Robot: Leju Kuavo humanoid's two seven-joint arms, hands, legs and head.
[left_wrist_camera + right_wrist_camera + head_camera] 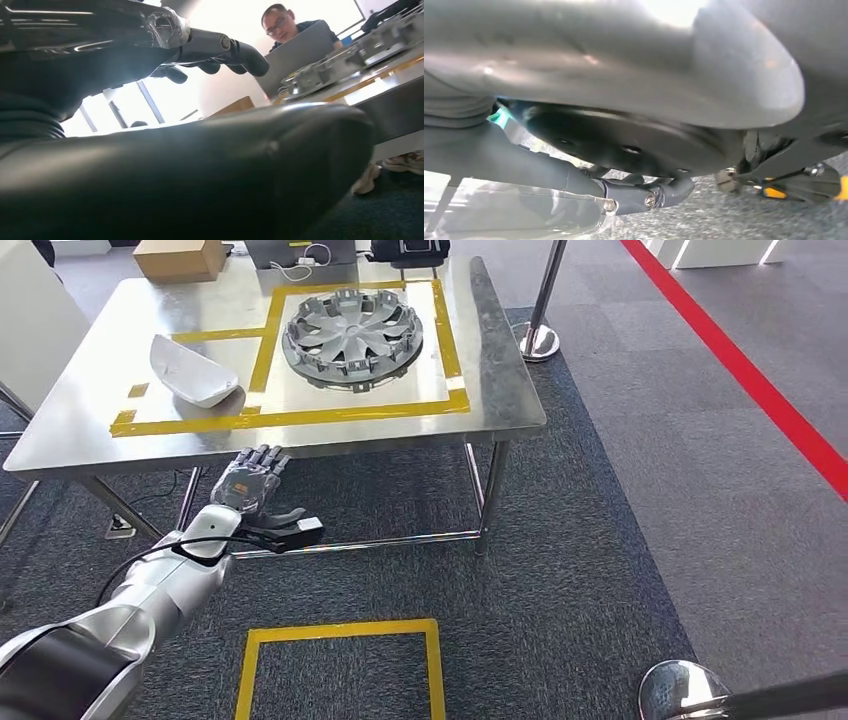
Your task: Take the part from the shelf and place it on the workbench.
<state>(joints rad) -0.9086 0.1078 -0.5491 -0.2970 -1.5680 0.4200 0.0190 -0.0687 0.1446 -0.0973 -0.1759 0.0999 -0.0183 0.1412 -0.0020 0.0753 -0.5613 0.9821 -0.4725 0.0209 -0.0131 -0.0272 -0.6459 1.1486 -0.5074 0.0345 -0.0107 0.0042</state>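
The part, a grey plastic wheel cover with curved spokes [353,337], lies flat on the shiny steel surface [90,390], inside the larger square marked out in yellow tape [445,340]. Just beside it, in the smaller taped field on the left, you see a white curved shell piece [193,371] resting on the surface. Your left hand [250,483] hangs in front of the near edge of the surface, below its level, with the fingers [262,457] stretched forward side by side and nothing in them; it touches neither the cover nor the surface. In the left wrist view a person [287,31] sits behind a grey laptop [300,52] on the far side. Your right hand [644,197] shows in the right wrist view against dark carpet; you cannot tell how its fingers lie. On the floor nearer to you lies a yellow taped square [340,665].
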